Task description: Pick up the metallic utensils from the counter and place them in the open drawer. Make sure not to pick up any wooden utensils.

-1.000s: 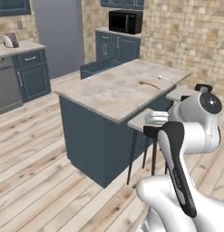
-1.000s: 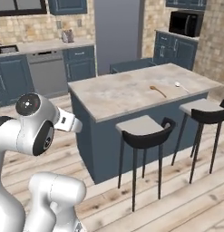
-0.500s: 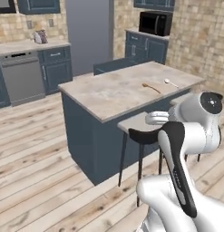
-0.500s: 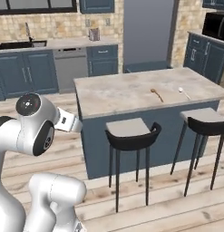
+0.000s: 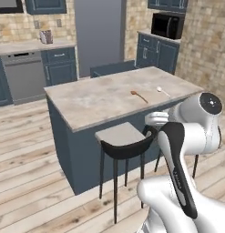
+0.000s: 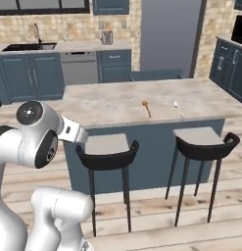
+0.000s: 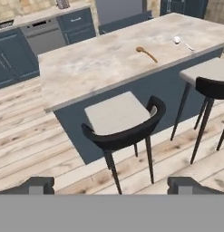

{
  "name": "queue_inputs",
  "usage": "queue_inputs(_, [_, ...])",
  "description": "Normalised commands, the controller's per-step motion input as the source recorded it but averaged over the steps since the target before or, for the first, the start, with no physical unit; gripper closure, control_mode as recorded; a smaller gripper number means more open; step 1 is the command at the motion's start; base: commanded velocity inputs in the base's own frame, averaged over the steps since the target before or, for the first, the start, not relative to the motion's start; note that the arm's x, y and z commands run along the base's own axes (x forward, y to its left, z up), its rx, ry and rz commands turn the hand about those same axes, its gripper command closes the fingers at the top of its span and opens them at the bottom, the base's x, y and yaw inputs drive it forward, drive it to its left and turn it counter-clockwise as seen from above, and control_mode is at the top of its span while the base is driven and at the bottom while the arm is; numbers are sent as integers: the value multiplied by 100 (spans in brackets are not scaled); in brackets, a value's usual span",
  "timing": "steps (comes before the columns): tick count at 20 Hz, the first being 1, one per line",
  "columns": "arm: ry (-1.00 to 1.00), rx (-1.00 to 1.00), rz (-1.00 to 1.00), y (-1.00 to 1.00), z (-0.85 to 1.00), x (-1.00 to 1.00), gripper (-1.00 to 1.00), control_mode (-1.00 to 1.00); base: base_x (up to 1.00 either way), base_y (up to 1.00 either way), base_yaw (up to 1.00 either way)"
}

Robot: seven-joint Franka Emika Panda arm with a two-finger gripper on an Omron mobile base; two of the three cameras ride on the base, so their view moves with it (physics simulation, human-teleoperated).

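White arm folded back short of the counter (image 5: 100, 98) — fingers (image 7: 38, 185) spread wide, empty, facing a stool (image 7: 122, 122).

The white arm (image 5: 186, 136) stands folded above its base, elbow raised and forearm angled down and forward, short of the counter (image 5: 100, 98). In the hand view the gripper (image 7: 111, 185) points down at the counter's near side, its two dark fingertips (image 7: 38, 184) spread wide apart, nothing between them.
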Motion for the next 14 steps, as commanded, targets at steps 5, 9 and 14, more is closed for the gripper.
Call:
queue_inputs(5, [0, 0, 0, 0, 0, 0, -100, 100, 13, -100, 36])
queue_inputs(9, [0, 0, 0, 0, 0, 0, -100, 100, 13, -100, 33])
queue_inputs(14, [0, 0, 0, 0, 0, 0, -100, 100, 14, -100, 29])
